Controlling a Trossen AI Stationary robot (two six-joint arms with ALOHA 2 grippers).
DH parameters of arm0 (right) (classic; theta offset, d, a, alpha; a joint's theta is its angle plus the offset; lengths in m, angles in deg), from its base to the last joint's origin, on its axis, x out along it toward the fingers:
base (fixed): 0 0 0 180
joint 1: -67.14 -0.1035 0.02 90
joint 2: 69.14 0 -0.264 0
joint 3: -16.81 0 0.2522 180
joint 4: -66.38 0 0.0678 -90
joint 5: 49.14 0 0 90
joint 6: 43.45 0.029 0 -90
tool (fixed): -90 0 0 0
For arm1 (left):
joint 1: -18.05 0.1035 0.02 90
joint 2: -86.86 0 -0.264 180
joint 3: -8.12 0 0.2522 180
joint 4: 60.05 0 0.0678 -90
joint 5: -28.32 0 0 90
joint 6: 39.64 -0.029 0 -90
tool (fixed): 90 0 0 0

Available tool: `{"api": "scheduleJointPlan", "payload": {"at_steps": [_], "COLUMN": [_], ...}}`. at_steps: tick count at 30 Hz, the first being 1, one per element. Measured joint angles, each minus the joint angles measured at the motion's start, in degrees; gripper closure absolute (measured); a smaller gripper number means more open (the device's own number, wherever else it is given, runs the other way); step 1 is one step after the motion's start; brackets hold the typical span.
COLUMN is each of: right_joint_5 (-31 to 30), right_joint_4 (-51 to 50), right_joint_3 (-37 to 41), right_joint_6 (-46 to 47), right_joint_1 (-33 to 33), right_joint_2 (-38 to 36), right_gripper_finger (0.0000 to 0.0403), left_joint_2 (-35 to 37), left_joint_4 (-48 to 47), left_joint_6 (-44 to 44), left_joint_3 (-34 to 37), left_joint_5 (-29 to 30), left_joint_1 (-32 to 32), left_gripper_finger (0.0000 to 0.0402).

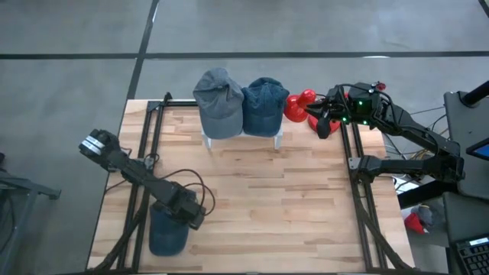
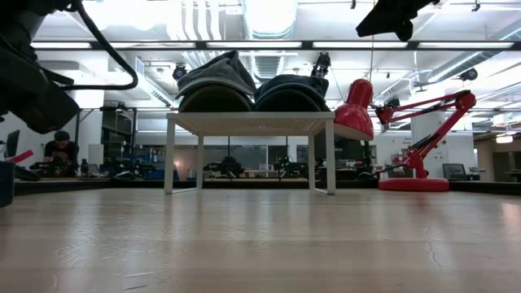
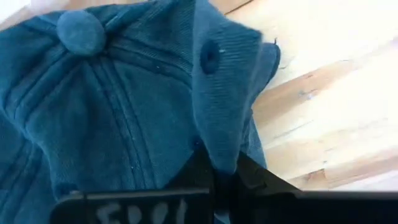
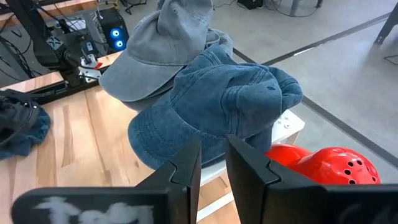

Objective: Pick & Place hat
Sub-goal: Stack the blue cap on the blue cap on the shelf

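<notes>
Nearest the table's (image 1: 252, 206) front edge, well forward and to the left of the white stand (image 1: 279, 137), the left gripper (image 1: 186, 216) is down on a dark blue hat (image 1: 166, 233) lying on the wood, its fingers clenched on a pinched-up fold of the crown, as the left wrist view shows. That looks like the grasp step of the pick, so the next move probably calls for a straight lift that clears the brim from the table before carrying the hat back toward the stand. On the stand sit a grey cap (image 1: 218, 103) and, touching it on its right, a blue cap (image 1: 264, 105). Just right of the stand hovers the right gripper (image 1: 325, 122), its fingers parted and holding nothing, with a red desk lamp (image 1: 299, 106) between it and the stand.
</notes>
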Motion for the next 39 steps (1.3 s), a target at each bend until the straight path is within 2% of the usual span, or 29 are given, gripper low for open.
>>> {"api": "scheduleJointPlan", "payload": {"at_steps": [3, 7, 16, 21, 25, 32, 39], "right_joint_5": [0.0, -0.04, -0.12, 0.1, 2.35, 13.28, 16.59], "right_joint_4": [-0.02, -0.06, -0.12, -0.22, -0.73, -1.03, -2.57], "right_joint_3": [-0.02, -0.02, -0.02, -0.02, -0.02, -0.02, -0.02], "right_joint_6": [0.0, 0.0, 0.69, 4.75, 4.28, 2.5, 1.58], "right_joint_1": [0.0, 0.0, 0.0, 0.0, -0.07, -0.11, -0.12], "right_joint_2": [0.0, 0.0, 0.13, 0.11, 0.03, -1.48, -5.47], "right_gripper_finger": [0.0332, 0.0326, 0.0313, 0.0315, 0.0326, 0.0345, 0.035], "left_joint_2": [1.35, 4.15, 5.44, 3.05, -1.31, -15.5, -27.83], "left_joint_4": [1.54, 3.76, 3.91, 3.77, 3.86, 4.13, 4.13], "left_joint_6": [-0.33, 0.5, -2.6, -2.61, -2.44, -8.36, -16.61], "left_joint_3": [0.0, -0.96, -11.13, -16.14, -21.24, -35.59, -48.03], "left_joint_5": [2.19, 8.65, 25.97, 32.42, 36.67, 36.99, 36.99], "left_joint_1": [0.11, 0.23, 0.63, 2.33, 5.27, 13.05, 17.42], "left_gripper_finger": [0.0392, 0.0397, 0.04, 0.04, 0.0401, 0.0401, 0.0389]}}
